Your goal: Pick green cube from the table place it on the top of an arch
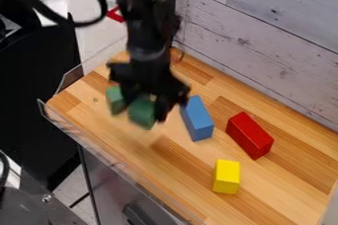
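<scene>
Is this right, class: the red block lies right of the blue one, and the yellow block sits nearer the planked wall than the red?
Not quite: the camera view shows the yellow block farther from the planked wall than the red block, which does lie right of the blue block.

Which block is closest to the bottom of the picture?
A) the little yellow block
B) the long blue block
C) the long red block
A: the yellow rectangular block stands on the light wooden tabletop lower in the picture than the long red rectangular block and the long blue rectangular block.
</scene>
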Robot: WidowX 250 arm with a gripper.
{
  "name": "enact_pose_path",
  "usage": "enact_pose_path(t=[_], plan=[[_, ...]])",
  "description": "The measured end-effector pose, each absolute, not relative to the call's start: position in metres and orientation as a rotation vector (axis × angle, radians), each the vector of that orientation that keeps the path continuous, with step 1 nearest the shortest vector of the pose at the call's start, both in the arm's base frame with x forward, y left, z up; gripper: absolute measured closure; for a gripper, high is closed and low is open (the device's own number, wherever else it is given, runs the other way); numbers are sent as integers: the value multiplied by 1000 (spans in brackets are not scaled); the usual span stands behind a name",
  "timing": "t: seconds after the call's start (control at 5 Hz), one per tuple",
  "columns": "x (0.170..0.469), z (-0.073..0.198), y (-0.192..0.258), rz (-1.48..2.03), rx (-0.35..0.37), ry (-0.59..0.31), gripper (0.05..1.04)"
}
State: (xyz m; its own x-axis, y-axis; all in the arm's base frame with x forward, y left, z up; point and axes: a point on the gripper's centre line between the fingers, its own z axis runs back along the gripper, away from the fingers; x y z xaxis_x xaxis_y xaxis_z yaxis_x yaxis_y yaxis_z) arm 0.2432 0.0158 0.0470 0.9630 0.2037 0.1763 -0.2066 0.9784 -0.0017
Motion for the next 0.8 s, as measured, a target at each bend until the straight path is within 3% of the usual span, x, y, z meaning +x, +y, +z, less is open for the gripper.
enact_pose_path(t=[0.2, 0.8], plan=[[263, 70, 18, 199, 27, -221, 491], [285, 47, 67, 382, 25, -154, 491]])
